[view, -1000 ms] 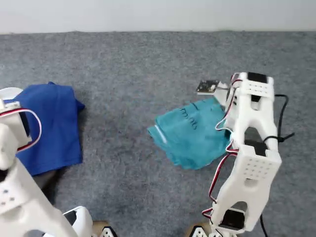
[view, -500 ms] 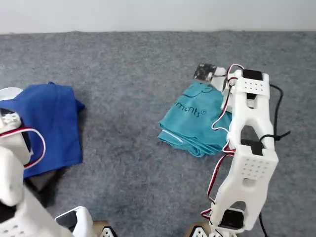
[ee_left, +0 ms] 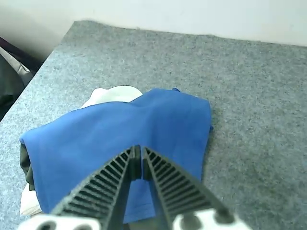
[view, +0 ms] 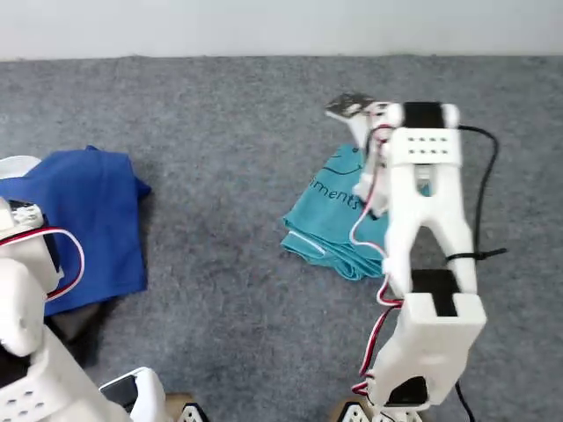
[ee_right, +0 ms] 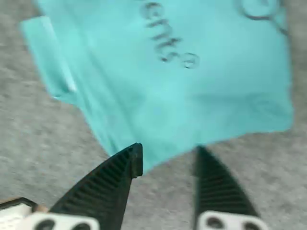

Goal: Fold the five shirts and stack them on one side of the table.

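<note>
Your right gripper (ee_right: 167, 159) hangs with its jaws spread and empty over the edge of the folded teal shirt (view: 332, 215) — in the high view it lies right of centre, its long axis slanting from lower left to upper right. Your left gripper (ee_left: 139, 155) is pinched closed on nothing above the blue shirt (view: 92, 220) at the left edge — long axis running up the frame, atop a white garment (ee_left: 112, 92).
</note>
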`<state>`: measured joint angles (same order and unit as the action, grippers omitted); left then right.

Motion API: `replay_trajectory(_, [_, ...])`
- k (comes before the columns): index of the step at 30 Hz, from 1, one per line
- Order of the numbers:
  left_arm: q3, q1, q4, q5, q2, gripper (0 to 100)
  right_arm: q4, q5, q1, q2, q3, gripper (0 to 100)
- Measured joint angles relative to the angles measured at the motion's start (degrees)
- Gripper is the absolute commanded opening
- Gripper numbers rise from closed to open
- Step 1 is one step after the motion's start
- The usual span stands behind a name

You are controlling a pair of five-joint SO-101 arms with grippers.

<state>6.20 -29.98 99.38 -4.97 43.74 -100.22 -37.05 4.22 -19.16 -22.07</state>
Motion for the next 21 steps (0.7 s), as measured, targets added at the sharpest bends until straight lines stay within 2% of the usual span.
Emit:
replay_trajectory(5, [0.0, 0.0, 0.0, 0.0, -0.09, 1, 0.88, 5.8, 0.35, 0.0, 6.95, 1.2])
replay_trajectory(13, [0.0, 0.0, 0.0, 0.0, -0.09, 1, 16.88, 14.33, 0.0, 0.0, 22.86, 0.9])
replay_trajectory(17, [0.0, 0.0, 0.0, 0.0, -0.09, 1, 18.02, 15.47, 2.81, 0.44, 29.98, 0.9])
replay_trajectory(21, [0.0, 0.0, 0.0, 0.0, -0.09, 1, 15.65, 17.05, 4.4, 1.05, 31.12, 0.9])
